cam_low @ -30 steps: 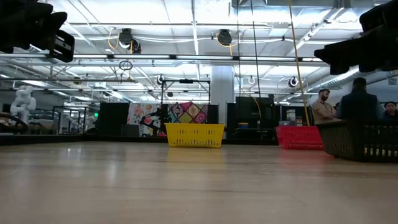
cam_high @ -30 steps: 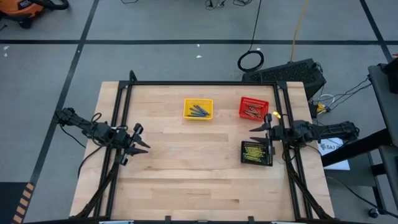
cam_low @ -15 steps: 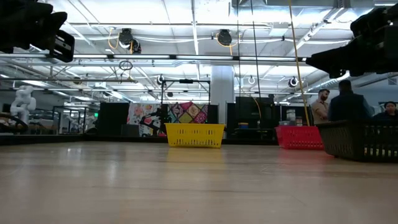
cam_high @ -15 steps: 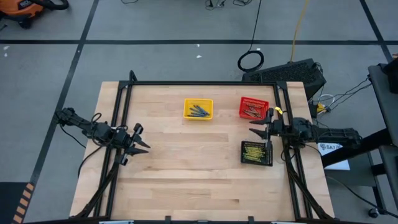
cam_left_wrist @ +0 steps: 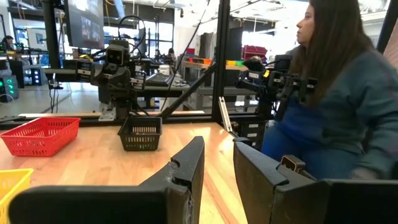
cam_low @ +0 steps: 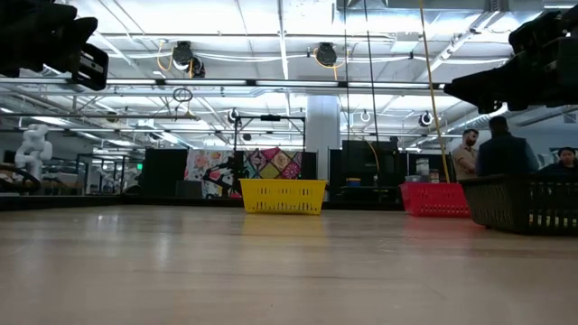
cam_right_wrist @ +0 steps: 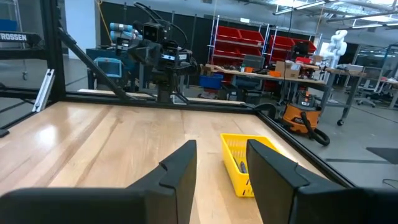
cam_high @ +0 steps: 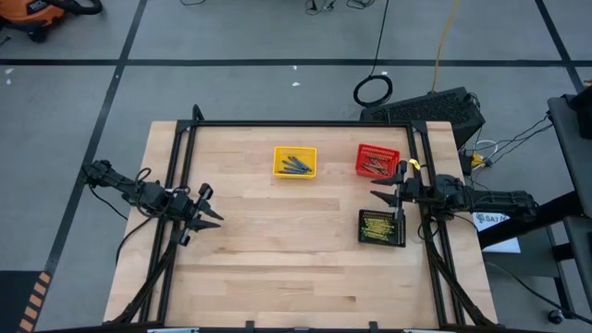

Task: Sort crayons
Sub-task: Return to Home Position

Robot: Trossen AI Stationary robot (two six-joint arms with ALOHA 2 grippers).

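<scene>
The crayons lie in three mesh baskets on the table. Blue-grey crayons (cam_high: pixel 295 166) lie in the yellow basket (cam_high: pixel 277 154). Brown-red crayons (cam_high: pixel 375 166) lie in the red basket (cam_high: pixel 363 150). Yellow-olive crayons (cam_high: pixel 377 225) lie in the black basket (cam_high: pixel 363 239). My left gripper (cam_high: pixel 212 207) is open and empty above the table's left part, well away from the baskets. My right gripper (cam_high: pixel 379 188) is open and empty, raised between the red and black baskets. Its wrist view (cam_right_wrist: pixel 221 167) looks toward the yellow basket (cam_right_wrist: pixel 245 163).
A black metal frame (cam_high: pixel 296 124) runs along the table's far edge and down both sides. People stand beyond the table, one close by in the left wrist view (cam_left_wrist: pixel 339 99). Bare wood (cam_high: pixel 287 259) fills the middle and near part of the table.
My right gripper has shifted a little toward the table's far edge, from over the black basket's far rim toward the red basket, staying open and empty. It has kept still over the last half second. A person behind the black basket has moved.
</scene>
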